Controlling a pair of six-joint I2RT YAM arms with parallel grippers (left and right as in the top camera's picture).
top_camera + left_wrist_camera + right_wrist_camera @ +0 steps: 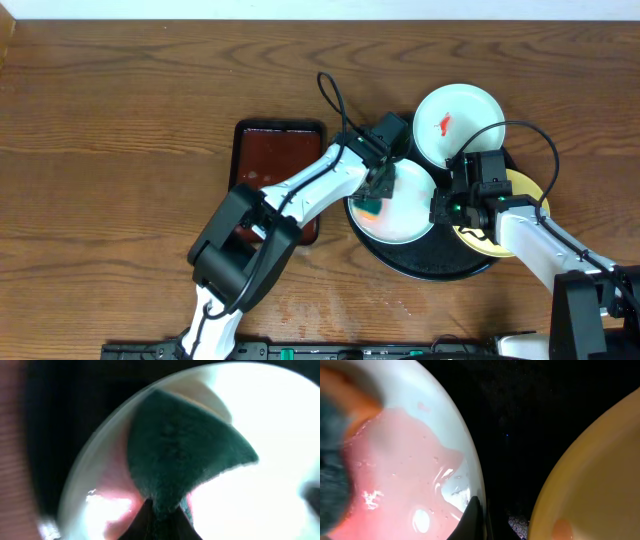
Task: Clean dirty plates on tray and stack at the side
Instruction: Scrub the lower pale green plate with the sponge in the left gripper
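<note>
The wooden surface point(120, 120) carries the round black tray point(430, 268) right of centre, with a smaller reddish-brown tray point(275, 160) beside it. All three plates are at the black tray: the white plate point(410, 215) lies flat at its left side, a second white plate point(470, 110) with a red smear point(444, 125) sits at its far edge, and the pale yellow plate point(525, 185) lies at the right rim, partly under the right arm. The step in hand looks like scrubbing the white plate, which is covered in a thin pink wet film. The left hand point(162, 515) is pinching a dark green sponge point(180, 450) that presses onto the plate near its left rim. The right hand point(475, 517) seems to be pinching that plate's right rim to steady it. Next, the sponge probably needs to sweep the rest of the film away before the plate is lifted off to the side.
</note>
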